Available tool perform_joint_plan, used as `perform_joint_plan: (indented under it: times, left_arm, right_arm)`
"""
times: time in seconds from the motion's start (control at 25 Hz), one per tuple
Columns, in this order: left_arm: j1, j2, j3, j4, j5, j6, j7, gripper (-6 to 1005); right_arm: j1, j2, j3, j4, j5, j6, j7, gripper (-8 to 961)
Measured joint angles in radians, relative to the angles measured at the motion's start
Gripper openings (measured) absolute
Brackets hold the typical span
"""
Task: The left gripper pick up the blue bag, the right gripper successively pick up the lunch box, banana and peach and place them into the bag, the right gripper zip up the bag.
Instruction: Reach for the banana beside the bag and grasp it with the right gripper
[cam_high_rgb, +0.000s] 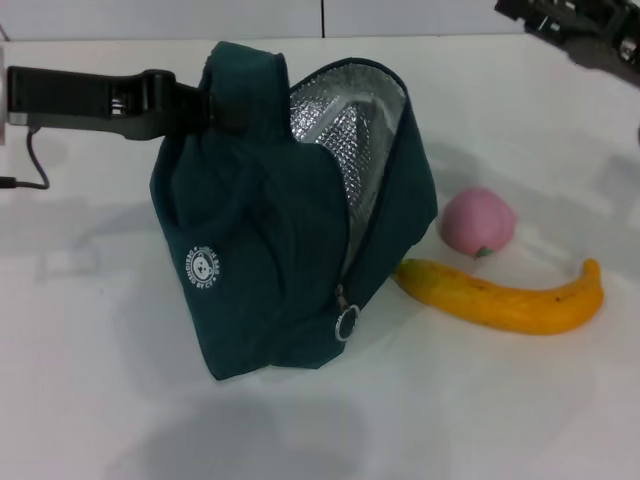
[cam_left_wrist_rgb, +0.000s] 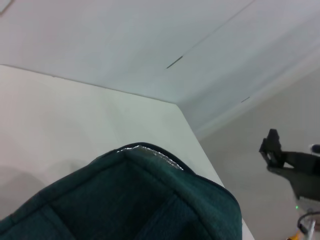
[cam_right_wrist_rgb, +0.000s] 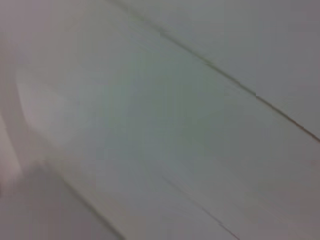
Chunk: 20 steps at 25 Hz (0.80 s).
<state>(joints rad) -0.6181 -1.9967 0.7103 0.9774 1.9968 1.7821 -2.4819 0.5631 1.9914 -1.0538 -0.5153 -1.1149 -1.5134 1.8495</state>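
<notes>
Right wrist view: pale grey-white surface (cam_right_wrist_rgb: 165, 125), blurred; thin dark seam line (cam_right_wrist_rgb: 240, 90) crossing diagonally; fainter line (cam_right_wrist_rgb: 200, 210) lower down (nature unclear); no object or gripper discernible

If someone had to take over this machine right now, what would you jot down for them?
Left gripper: shut on the blue bag, holding its top up; mouth open, foil lining showing, zipper undone.
Right gripper: up at the far right corner, away from the work; it holds nothing.
Banana and peach: on the table to the right of the bag, not yet packed.
Lunch box: not in view, possibly already inside the bag.
Left: banana in, peach in, then zip up.
</notes>
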Motion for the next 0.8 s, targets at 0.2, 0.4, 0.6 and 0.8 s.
perform_joint_plan:
  times: [0.2,0.4,0.6,0.8]
  left_arm:
    - [0.018,0.007,0.001,0.000,-0.023,0.009,0.012,52]
    - [0.018,0.007,0.004,0.000,-0.029,0.010,0.019,53]
    - [0.016,0.007,0.007,0.000,-0.029,0.012,0.029,53]
    - [0.011,0.006,0.008,0.000,-0.029,0.015,0.031,54]
  right_arm:
    - [-0.058,-0.021,0.005,-0.289,-0.198,0.062,0.031,674]
    - [-0.024,-0.067,0.004,-0.524,-0.478,0.014,0.169,686]
    - [0.070,-0.098,0.019,-0.650,-0.743,-0.135,0.245,698]
    - [0.173,-0.130,0.014,-0.667,-0.923,-0.289,0.185,710]
